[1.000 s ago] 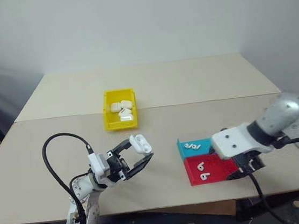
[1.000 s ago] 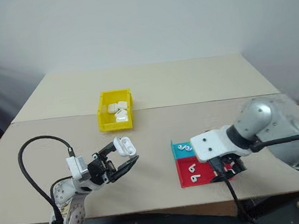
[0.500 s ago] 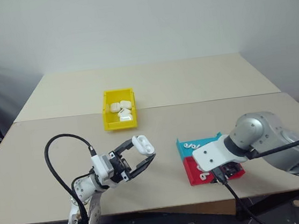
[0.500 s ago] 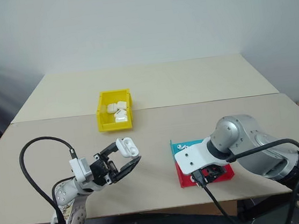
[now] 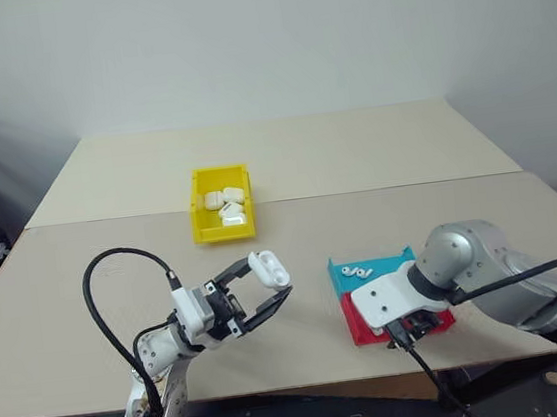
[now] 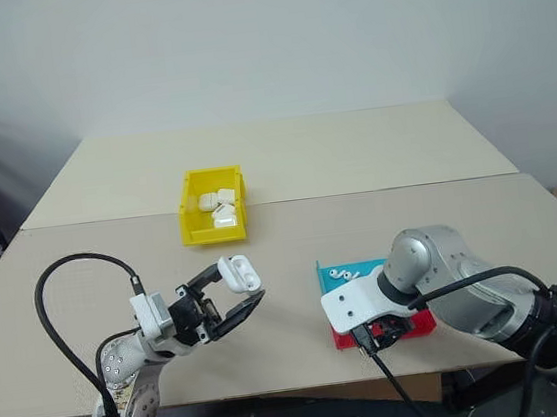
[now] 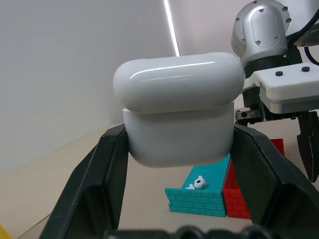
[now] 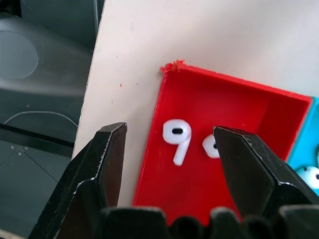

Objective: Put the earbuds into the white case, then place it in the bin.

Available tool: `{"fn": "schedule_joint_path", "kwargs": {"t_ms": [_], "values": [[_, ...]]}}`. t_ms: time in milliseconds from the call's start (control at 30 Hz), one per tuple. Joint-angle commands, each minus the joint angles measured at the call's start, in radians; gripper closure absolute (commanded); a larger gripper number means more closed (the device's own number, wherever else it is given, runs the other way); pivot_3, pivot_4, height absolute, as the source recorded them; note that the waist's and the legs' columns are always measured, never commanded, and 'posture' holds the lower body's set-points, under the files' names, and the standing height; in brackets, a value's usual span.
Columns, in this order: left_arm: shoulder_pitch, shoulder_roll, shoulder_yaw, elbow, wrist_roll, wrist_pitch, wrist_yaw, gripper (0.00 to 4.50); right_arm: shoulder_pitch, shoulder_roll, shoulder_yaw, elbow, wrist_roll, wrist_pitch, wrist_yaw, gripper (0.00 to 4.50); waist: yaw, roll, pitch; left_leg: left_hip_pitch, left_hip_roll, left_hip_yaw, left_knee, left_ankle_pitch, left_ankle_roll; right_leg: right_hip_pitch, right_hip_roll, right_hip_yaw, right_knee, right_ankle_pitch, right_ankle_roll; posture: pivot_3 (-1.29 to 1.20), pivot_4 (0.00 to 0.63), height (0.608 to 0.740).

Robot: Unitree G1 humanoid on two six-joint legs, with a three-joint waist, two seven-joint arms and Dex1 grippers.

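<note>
Earbud (image 8: 177,138) in red tray (image 8: 239,107) between open right pincer (image 8: 172,164) fingers; left pincer (image 7: 179,164) clamped on white case (image 7: 179,112).

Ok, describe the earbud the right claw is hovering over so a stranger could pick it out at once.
Start at the red tray near the table's front edge, beside the teal tray. The right claw hangs open above it, and the whole earbud lies between its fingers, stem and dark spot showing. Its neighbour earbud is partly hidden behind one finger.
</note>
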State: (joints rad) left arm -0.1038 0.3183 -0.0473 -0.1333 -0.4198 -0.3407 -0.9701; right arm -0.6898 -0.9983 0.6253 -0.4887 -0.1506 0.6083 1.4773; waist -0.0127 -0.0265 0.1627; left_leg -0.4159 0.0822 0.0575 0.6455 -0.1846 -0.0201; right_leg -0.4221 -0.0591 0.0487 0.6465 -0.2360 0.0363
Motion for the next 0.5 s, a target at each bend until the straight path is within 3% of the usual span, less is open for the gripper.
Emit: {"fn": "schedule_joint_path", "kwargs": {"t_ms": [33,100,500], "values": [[0.001,0.004,-0.004,-0.027,0.007,-0.008,0.013,1.73,-0.002,0.005,0.001,0.004,-0.027,-0.027,0.007,1.4,0.0,0.0,0.0,0.0,0.0,0.0,0.0,0.0,0.0,0.0,0.0,0.0,0.0,0.0,0.0,0.0,0.15,0.74],[0.002,0.008,-0.004,-0.03,0.009,-0.002,0.019,1.73,0.001,0.015,0.001,0.012,-0.034,-0.036,0.005,1.77,0.0,0.0,0.0,0.0,0.0,0.0,0.0,0.0,0.0,0.0,0.0,0.0,0.0,0.0,0.0,0.0,0.15,0.74],[0.01,0.029,-0.009,-0.054,0.02,0.034,0.05,1.73,0.011,0.033,0.019,0.047,-0.071,-0.064,0.016,1.77,0.0,0.0,0.0,0.0,0.0,0.0,0.0,0.0,0.0,0.0,0.0,0.0,0.0,-0.001,0.0,0.0,0.15,0.74]]}}
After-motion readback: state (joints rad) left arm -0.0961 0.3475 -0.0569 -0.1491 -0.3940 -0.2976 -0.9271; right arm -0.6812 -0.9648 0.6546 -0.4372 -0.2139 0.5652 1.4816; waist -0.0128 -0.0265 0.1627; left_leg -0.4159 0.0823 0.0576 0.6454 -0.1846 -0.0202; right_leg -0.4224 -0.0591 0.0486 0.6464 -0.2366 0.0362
